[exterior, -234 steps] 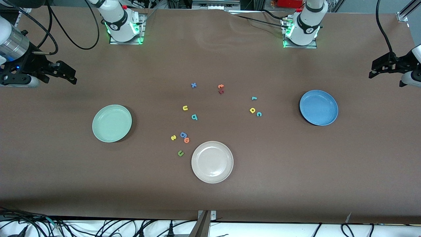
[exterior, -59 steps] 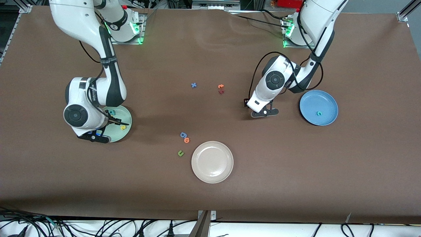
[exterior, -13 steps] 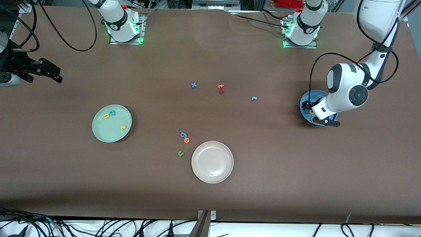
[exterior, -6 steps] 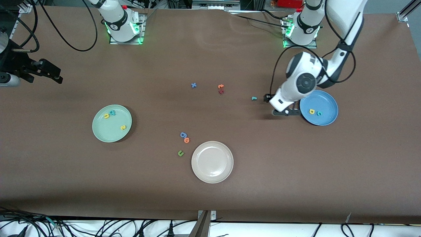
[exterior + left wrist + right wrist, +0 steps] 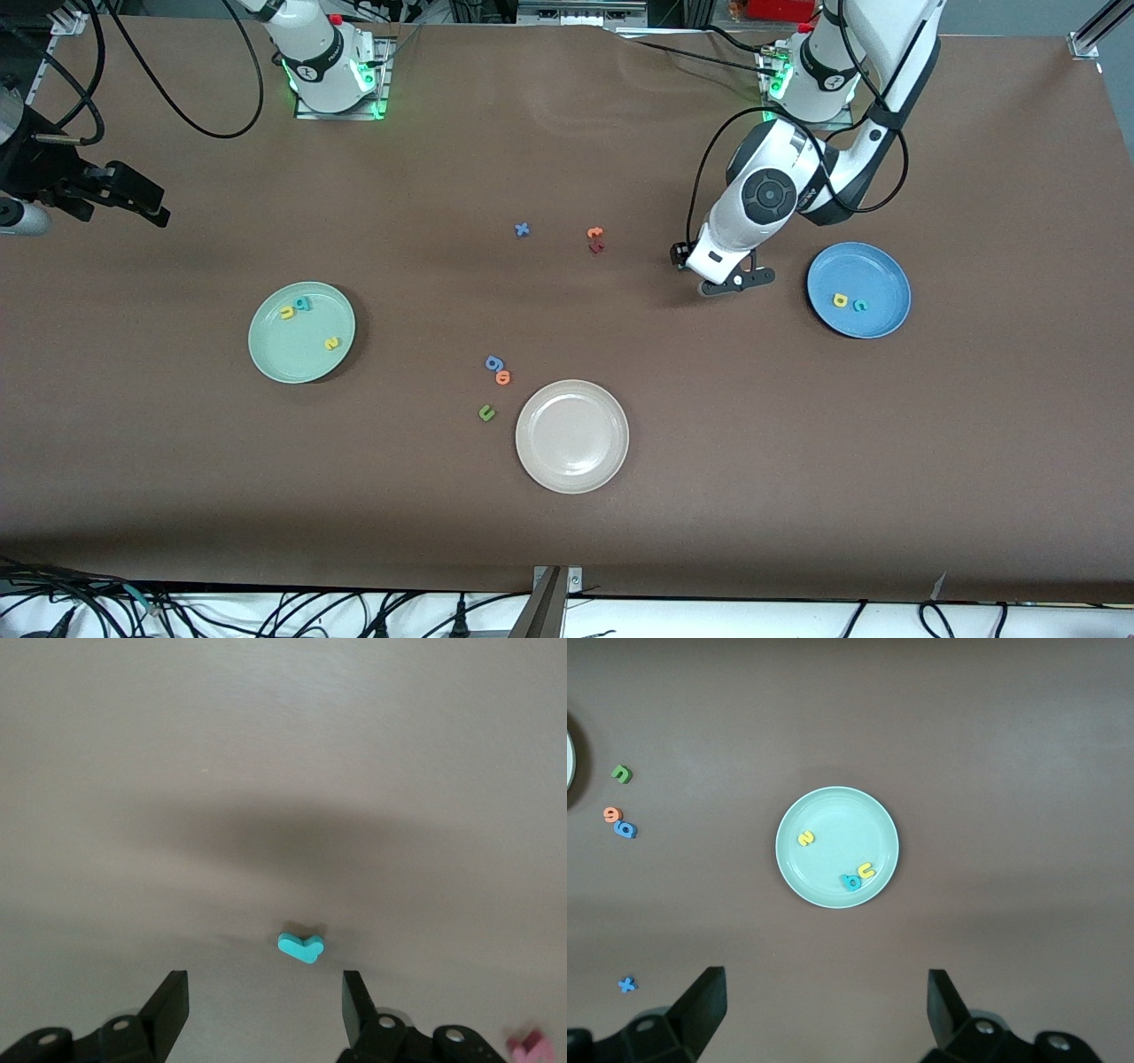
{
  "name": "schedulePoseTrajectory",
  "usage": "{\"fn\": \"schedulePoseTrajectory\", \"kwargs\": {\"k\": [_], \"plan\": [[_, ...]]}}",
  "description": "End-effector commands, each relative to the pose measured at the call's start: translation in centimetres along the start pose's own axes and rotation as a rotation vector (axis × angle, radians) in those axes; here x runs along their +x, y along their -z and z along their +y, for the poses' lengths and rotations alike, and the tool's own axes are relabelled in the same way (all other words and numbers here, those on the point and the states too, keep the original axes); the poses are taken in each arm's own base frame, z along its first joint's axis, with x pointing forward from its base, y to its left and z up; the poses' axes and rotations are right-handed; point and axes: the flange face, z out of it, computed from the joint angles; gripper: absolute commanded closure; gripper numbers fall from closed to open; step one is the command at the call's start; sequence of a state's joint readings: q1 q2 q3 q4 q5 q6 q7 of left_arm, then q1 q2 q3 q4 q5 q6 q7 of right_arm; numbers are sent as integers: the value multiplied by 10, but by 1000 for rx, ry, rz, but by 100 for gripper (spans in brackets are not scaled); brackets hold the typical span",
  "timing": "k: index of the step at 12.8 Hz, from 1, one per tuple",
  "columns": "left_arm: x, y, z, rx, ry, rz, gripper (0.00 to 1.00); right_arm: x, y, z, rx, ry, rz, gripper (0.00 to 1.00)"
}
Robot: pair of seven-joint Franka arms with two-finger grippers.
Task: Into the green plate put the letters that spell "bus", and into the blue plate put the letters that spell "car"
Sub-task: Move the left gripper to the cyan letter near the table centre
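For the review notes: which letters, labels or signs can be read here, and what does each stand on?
"u" yellow foam letter, "b" teal foam letter, "z" yellow foam letter: in the pale green plate.
"a" yellow, "c" teal: in the blue plate.
"r" teal: on the brown table, under the open left gripper.
"x" blue, "t" orange, "g" blue, "o" orange, "u" green: on the table.
Dark red letter beside the "t": unreadable.
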State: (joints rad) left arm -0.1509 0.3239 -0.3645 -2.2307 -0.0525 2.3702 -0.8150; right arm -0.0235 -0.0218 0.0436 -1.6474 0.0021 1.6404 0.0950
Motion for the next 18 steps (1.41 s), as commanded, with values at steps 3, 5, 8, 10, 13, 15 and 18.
{"fn": "schedulePoseTrajectory", "kwargs": {"k": [3,5,8,10,13,15,18], "plan": [[8,-10,-3,-17,430,-18,28,1,4,0,18,-17,0,0],[11,-4,3,-37,612,-15,26,1,4,0,18,-17,0,0],[16,-2,9,-76,753,-4,26,1,4,0,18,-17,0,0],[13,-9,15,-94,818,-3,26,1,4,0,18,-17,0,0],[3,-21,22,-89,875,-1,26,1,4,0,18,-17,0,0],[-6,-32,20,-63,865,-6,26,1,4,0,18,-17,0,0],[-14,-40,21,-43,853,-10,26,1,4,0,18,-17,0,0]]}}
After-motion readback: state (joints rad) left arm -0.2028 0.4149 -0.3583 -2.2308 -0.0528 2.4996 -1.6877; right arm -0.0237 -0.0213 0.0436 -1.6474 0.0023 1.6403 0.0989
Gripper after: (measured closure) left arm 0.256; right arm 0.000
